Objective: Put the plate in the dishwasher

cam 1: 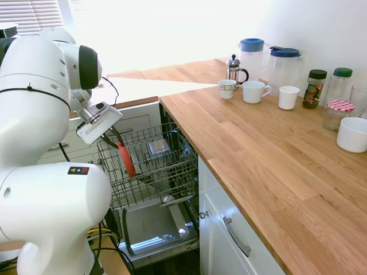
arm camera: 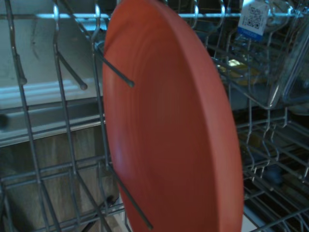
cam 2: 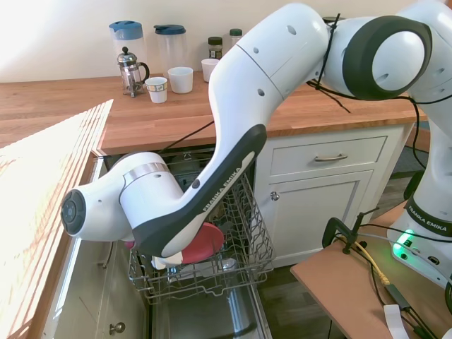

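Claw [cam 1: 114, 141] sits left-centre in the 1st ext view, just under the white wrist block; I see two dark fingers [cam 1: 118, 136] going down onto the top edge of the plate [cam 1: 127, 160], but they are opening and have let go of it, though the contact spot is small and hard to read. In the 2nd ext view the claw is fully hidden behind the arm's big elbow, so no check from there.

Plate stands on edge, near upright, inside the wire rack [cam 1: 172, 172] of the dishwasher [cam 1: 155, 229], towards the rack's left side in the 1st ext view. In the 2nd ext view only a red slice of it shows, lower centre, below the forearm; the rest is covered. Wrist view is filled w/ the plate face, cut off at the bottom edge, w/ rack tines crossing in front of it and beside it. I can't tell whether its lower rim rests on the rack floor.

Rack is pulled out over the dropped door [cam 1: 152, 238]; the door's lower part is cut by the arm base at lower left. A grey basket [cam 1: 159, 147] sits further back in the rack, blurry.

Counter [cam 1: 275, 160] runs across the right half of the frame: coffee press [cam 1: 234, 69], two jugs [cam 1: 252, 54], three mugs [cam 1: 253, 91], jars [cam 1: 315, 89] at the far right, and a white bowl [cam 1: 352, 134] cut off by the right edge.
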